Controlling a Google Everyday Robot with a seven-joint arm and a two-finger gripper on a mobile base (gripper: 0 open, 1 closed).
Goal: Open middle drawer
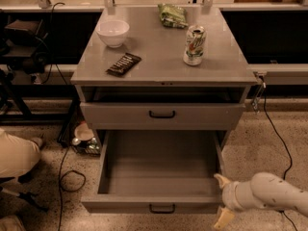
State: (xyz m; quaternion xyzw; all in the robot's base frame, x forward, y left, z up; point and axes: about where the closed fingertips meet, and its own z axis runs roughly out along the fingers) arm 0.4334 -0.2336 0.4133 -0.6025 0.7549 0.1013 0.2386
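Speckled floor (269, 143), dim light, and a grey table (159, 57) with drawers built in under its top. On top there's a white bowl (113, 32) back left, a dark wrapped bar (123, 64) in front of it near the left edge, a green-and-white can (194, 44) standing upright on the right, and a green bag (172, 14) lying at the back, well apart from the can.

Just under the tabletop is a dark gap, then the upper drawer (120, 117) with a small black handle (162, 114), its front sticking out only slightly.

Below that, the middle drawer (159, 172) is way out toward the camera, so you look straight down into a plain grey tray with nothing in it. Its low front panel has its own little black handle at the bottom of the shot.

The end effector (217, 201) is at bottom right, on a chunky white arm (274, 196) coming in from the right edge. Its two pale fingers (220, 180) are spread wide, one above the other, right at the drawer's front right corner. Can't tell if they actually touch the panel.

Off to the left someone's tan trouser leg (17, 153) pokes into view, and black cables (67, 172) trail over the floor there.
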